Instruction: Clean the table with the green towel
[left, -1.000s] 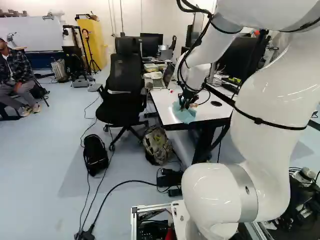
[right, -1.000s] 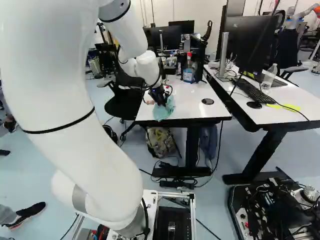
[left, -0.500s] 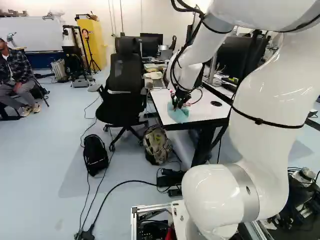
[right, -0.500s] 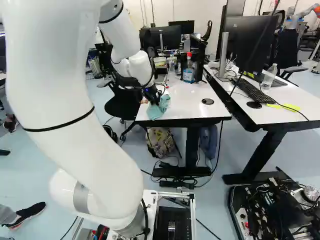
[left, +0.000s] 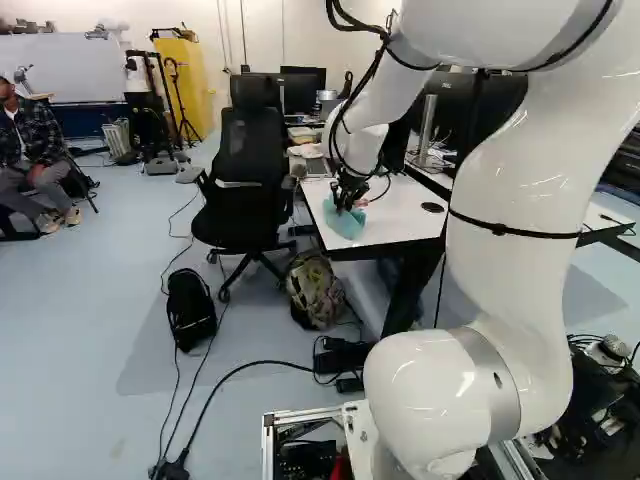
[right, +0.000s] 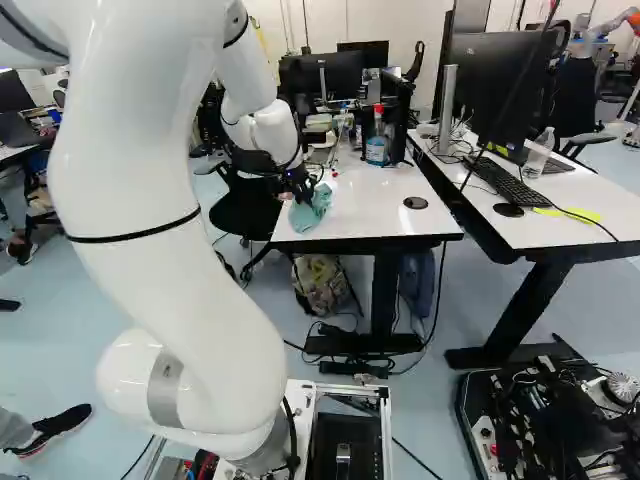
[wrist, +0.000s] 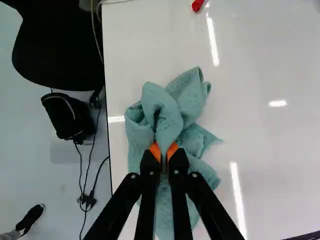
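My gripper (right: 300, 196) is low over the near left part of the white table (right: 375, 215) in the right base view. In the wrist view the gripper (wrist: 164, 152) has both orange pads pinching a fold of the green towel (wrist: 192, 95). The crumpled towel lies on the tabletop, spreading ahead of and beneath the fingers, close to the table's side edge. In the left base view the towel (left: 345, 222) hangs below the gripper near the table's front left corner.
A red object (wrist: 198, 5) lies on the table ahead of the gripper. A black chair (left: 250, 180) stands against the table's left side. A bottle (right: 377, 138) is farther back; a second desk (right: 590, 210) with monitor and keyboard stands to the right.
The arm has swung leftward, carrying the gripped towel across the tabletop toward the chair-side edge. The base has stayed in place.
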